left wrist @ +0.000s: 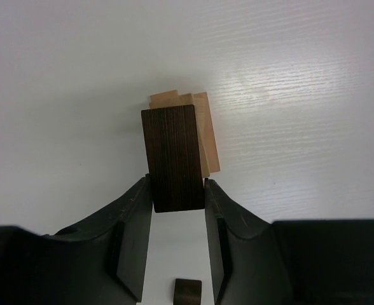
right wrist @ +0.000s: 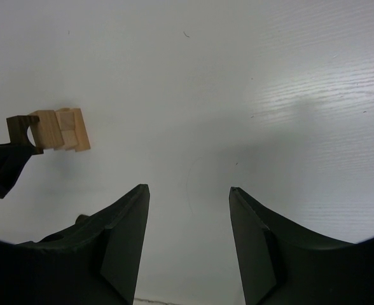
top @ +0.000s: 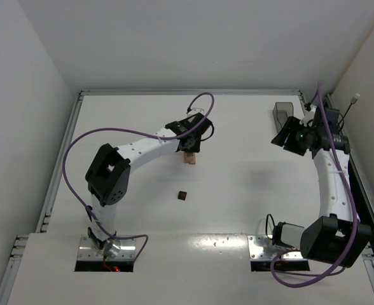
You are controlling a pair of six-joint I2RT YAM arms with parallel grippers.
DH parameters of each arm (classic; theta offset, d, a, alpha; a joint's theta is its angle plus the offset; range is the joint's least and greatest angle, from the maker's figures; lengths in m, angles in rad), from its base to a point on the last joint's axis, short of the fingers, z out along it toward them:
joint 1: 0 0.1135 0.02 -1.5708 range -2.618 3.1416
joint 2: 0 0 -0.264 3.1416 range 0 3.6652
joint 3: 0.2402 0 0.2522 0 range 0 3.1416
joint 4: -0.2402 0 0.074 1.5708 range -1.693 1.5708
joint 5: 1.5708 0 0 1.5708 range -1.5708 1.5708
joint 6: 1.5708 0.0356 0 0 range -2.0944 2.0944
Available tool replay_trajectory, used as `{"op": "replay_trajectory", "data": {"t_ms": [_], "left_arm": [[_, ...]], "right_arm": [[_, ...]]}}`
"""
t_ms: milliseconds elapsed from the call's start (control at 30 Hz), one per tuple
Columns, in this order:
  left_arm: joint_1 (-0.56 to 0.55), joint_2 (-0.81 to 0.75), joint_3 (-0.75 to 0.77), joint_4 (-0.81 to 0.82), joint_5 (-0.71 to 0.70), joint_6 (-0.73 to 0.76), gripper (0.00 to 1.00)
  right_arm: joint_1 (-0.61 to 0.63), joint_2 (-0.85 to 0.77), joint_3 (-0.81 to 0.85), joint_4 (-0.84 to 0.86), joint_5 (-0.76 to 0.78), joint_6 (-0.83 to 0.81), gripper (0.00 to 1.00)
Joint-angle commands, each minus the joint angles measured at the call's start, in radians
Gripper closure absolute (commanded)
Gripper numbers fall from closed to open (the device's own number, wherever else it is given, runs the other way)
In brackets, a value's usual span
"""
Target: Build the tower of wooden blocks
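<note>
The wood block tower (top: 189, 159) is a short tan column standing mid-table. In the left wrist view its tan blocks (left wrist: 205, 130) lie under a dark brown block (left wrist: 173, 152). My left gripper (left wrist: 177, 184) is shut on that dark block and holds it on top of the column; it also shows in the top view (top: 191, 141). In the right wrist view the dark block (right wrist: 20, 129) is arch-shaped, at the end of the tan column (right wrist: 63, 129). My right gripper (right wrist: 188, 190) is open and empty, far right of the tower (top: 287, 136).
A small loose dark brown block (top: 183, 196) lies on the table in front of the tower; it also shows in the left wrist view (left wrist: 187, 292). A smoky-grey tray (top: 282, 113) stands at the back right, by the right gripper.
</note>
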Motion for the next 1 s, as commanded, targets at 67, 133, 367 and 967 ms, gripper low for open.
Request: {"op": "replay_trajectory", "data": {"t_ms": [67, 133, 367, 967], "left_arm": [[-0.013, -0.030, 0.038, 0.031, -0.024, 0.013, 1.00], [-0.013, -0.030, 0.038, 0.031, -0.033, 0.013, 1.00], [-0.013, -0.010, 0.066, 0.031, -0.033, 0.013, 1.00], [-0.013, 0.018, 0.055, 0.031, -0.033, 0.013, 1.00]], "right_arm": [[-0.003, -0.020, -0.008, 0.035, -0.025, 0.021, 0.50], [-0.003, -0.011, -0.008, 0.045, -0.034, 0.021, 0.50], [-0.003, -0.011, -0.008, 0.045, -0.034, 0.021, 0.50], [-0.003, 0.007, -0.008, 0.054, -0.043, 0.021, 0.50]]}}
